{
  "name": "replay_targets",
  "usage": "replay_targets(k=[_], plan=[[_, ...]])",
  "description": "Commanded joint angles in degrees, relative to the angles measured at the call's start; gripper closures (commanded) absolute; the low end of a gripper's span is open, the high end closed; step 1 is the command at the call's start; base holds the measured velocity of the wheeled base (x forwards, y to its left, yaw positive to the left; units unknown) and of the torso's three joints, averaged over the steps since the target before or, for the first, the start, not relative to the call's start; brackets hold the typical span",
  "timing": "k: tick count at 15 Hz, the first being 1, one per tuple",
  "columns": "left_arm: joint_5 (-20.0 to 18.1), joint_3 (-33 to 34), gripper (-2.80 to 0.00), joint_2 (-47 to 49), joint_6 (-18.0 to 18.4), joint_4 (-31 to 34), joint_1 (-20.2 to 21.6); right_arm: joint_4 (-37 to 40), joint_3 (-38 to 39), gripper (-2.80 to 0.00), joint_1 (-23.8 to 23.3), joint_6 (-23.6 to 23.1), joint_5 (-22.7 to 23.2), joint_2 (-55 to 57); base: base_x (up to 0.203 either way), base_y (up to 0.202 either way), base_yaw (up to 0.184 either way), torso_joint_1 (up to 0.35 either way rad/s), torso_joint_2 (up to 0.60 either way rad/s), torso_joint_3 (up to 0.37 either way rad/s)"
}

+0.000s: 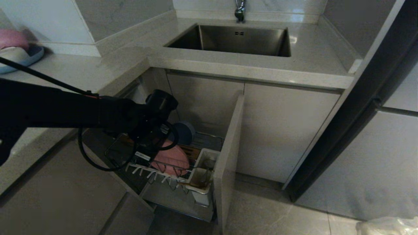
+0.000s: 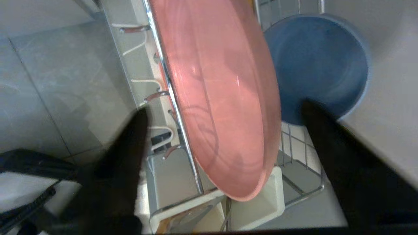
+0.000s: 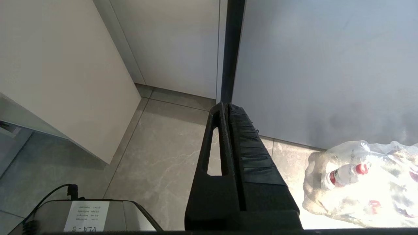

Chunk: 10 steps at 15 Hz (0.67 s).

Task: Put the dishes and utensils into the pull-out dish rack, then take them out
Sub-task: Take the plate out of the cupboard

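Loading looked done: plate (image 2: 222, 98) and bowl (image 2: 320, 65) stood upright in the pull-out dish rack (image 1: 209, 156), left gripper (image 2: 222, 130) spread wide around the plate's rim; unloading remained.

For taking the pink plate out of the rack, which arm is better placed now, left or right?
Probably the left. The left gripper hangs over the pull-out dish rack with open jaws either side of the pink plate. The right gripper is shut, parked over the floor.
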Motion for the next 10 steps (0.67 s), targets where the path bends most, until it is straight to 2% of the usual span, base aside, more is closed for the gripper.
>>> replay_targets(k=[1, 10], plan=[[0.15, -0.04, 0.00, 0.50, -0.47, 0.24, 0.04, 0.05, -0.01, 0.00, 0.01, -0.09, 0.02, 0.00, 0.000, 0.000, 0.000, 0.000, 0.00, 0.000], [0.23, 0.47, 0.00, 0.15, -0.55, 0.60, 0.04, 0.05, -0.01, 0.00, 0.01, 0.08, 0.02, 0.00, 0.000, 0.000, 0.000, 0.000, 0.00, 0.000]])
